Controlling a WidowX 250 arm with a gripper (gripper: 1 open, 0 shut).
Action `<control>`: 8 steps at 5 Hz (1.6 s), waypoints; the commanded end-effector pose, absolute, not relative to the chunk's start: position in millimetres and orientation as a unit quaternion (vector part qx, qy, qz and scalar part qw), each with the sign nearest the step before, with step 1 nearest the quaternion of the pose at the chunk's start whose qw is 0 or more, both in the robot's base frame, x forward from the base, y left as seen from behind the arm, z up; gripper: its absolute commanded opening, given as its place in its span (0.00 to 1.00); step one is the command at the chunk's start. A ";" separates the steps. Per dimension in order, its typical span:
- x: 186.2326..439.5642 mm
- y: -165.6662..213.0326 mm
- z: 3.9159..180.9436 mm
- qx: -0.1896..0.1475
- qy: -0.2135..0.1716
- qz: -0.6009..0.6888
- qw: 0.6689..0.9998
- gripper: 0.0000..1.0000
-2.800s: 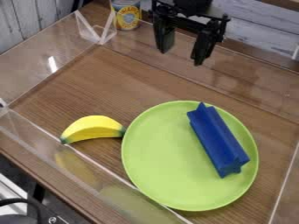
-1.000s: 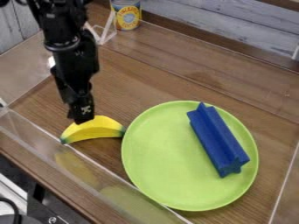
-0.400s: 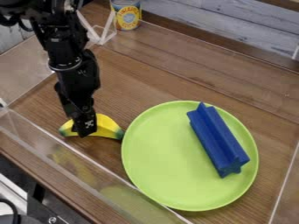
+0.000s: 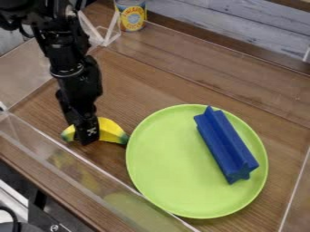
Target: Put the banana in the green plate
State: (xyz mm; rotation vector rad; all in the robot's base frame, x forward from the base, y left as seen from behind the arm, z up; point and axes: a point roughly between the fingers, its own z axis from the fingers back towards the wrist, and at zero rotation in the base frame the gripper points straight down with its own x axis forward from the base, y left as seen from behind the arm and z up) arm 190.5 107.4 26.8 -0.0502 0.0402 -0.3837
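Wide-open black gripper point(image 4: 82, 130) straddles toy banana point(image 4: 111, 132) near the wooden surface's point(image 4: 182, 77) clear-walled edge; green plate point(image 4: 182, 186) contains blue ridged block point(image 4: 227, 146).

- No text, brand, number or sign is readable.
- The pale cylindrical can with a yellow and blue label point(image 4: 132, 15) at the upper edge of the view carries printed markings, too small and blurred to make out.
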 end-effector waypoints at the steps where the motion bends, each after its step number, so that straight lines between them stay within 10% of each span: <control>1: 201.6 116.1 35.2 -0.012 0.003 -0.186 0.982 1.00; 8: 204.6 116.4 27.2 -0.036 -0.002 -0.176 0.984 1.00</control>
